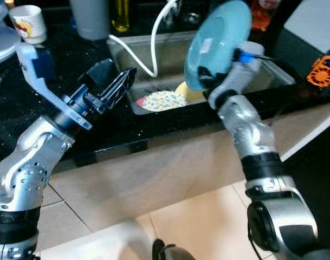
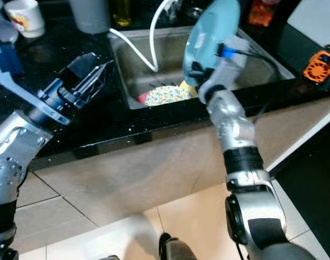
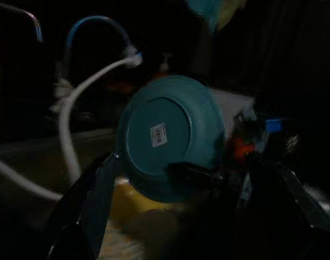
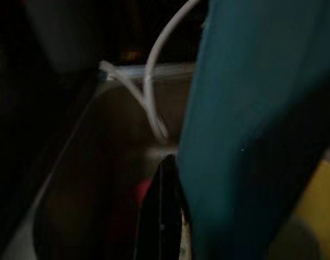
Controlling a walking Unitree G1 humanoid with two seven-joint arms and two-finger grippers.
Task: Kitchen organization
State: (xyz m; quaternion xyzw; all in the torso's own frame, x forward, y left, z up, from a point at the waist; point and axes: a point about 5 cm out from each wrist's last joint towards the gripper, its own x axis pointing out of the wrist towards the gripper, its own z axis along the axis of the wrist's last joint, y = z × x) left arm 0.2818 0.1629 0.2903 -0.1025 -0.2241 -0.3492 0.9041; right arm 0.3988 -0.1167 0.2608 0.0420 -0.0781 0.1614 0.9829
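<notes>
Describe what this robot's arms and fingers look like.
Both arms are jointed silver metal with black bands. The left arm has a blue bracket at its wrist and ends in the left gripper, with long black ribbed fingers. The right arm has a pale grey wrist with a blue connector and thin black cable.

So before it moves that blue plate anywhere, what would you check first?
1. Grip on the plate: ok. The right gripper is shut on its lower rim, plate held up on edge above the sink.
2. How firm that grip is: cannot tell, it holds only the rim.
3. Left gripper: ok, open, over the counter beside the sink, apart from the plate.
4. Hose: ok for now, it hangs into the sink between the two arms, close to the plate's path leftward.
5. Dishes in the sink: ok, they lie below the plate.
6. Mug: ok, upright at the counter's far left.
</notes>
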